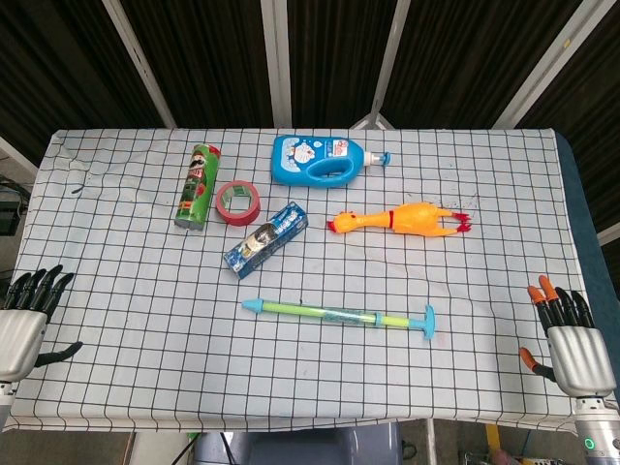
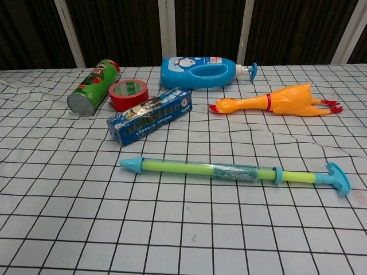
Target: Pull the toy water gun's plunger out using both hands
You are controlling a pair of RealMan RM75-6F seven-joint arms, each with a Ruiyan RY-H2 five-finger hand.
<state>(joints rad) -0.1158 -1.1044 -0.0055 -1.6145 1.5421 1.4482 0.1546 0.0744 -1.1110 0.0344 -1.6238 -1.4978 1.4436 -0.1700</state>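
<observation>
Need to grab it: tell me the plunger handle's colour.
Light blue T-shaped plunger handle; chest view shows it best.

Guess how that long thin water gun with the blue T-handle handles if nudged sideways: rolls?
The long thin toy water gun with a clear green tube lies flat on the checked tablecloth; its round barrel would probably roll. The blue T-handle sticks out crosswise, so it likely stops a full roll. It looks like thin rigid plastic, probably light and stiff.

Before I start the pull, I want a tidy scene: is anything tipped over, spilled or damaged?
Nothing is spilled or visibly broken. The green can and blue bottle lie on their sides, and the cloth is wrinkled at its far left. The water gun lies flat, untouched. Both hands, left and right, sit at the table edges holding nothing.
</observation>
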